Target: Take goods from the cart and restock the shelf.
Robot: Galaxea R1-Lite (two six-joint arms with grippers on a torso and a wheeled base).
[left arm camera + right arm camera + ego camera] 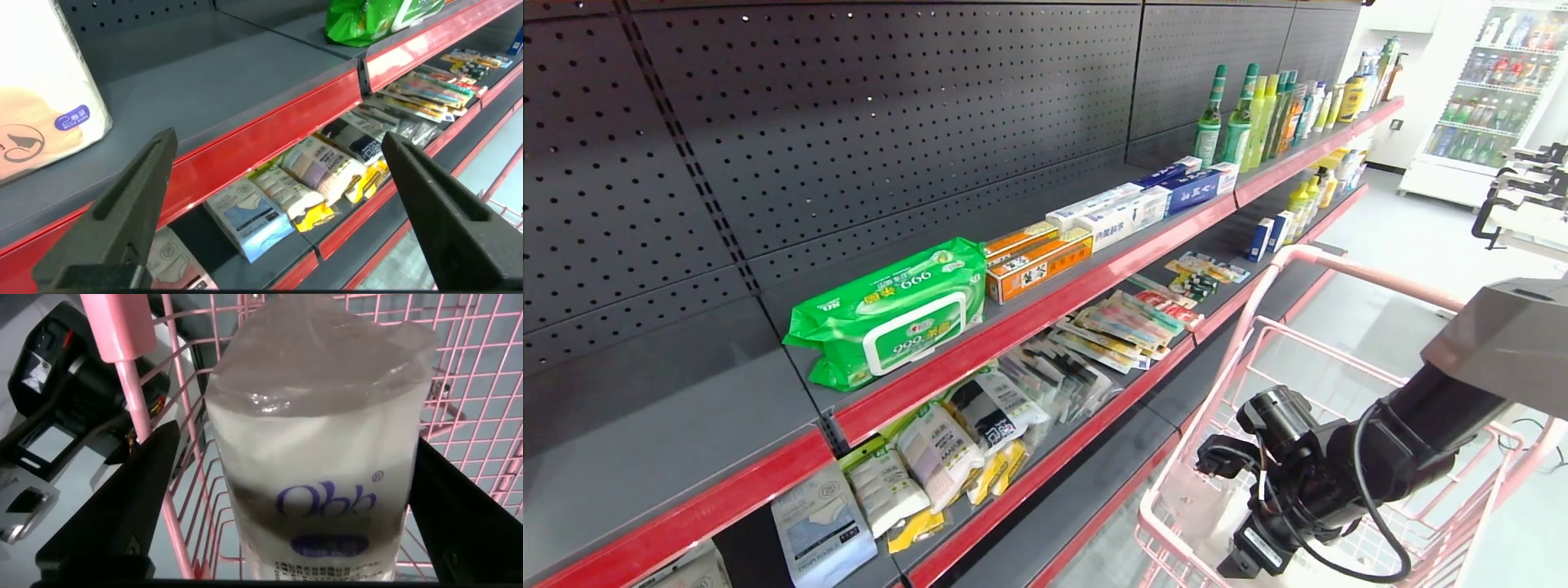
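- Closest to the lens is your target: a clear-wrapped pack (323, 384) standing upright inside the pink cart (482, 392), close to one of its wire walls.
- Your right gripper (294, 441) straddles the pack, one finger on each side. The fingers are spread wide with a sliver of gap on one side, so I judge it is not yet clamped.
- Close slowly and evenly on the pack's middle. The wrap looks loose and slick, and a squeeze near the crumpled top would likely catch film alone and let the contents slide.
- Lift straight up until the pack's base is above the cart rim (1372, 278), and only then swing toward the shelf. Otherwise the pink upright just beside the pack could snag a finger.
- For a landing spot, look at the bare stretch of the upper shelf (645, 425), beside the green wipes pack (890, 314). Set the pack down upright and well back from the red front edge so it cannot tip off.
- Your left gripper (278, 143) hangs in front of that shelf with its fingers wide apart and nothing between them. Plan the right arm's path so it does not cross it.
- A white tissue pack (41, 90) sits on the shelf near the left gripper, so leave room beside it.
- Below, the lower tier is crowded with bagged goods (931, 457), so the upper level looks like the easier place to restock.
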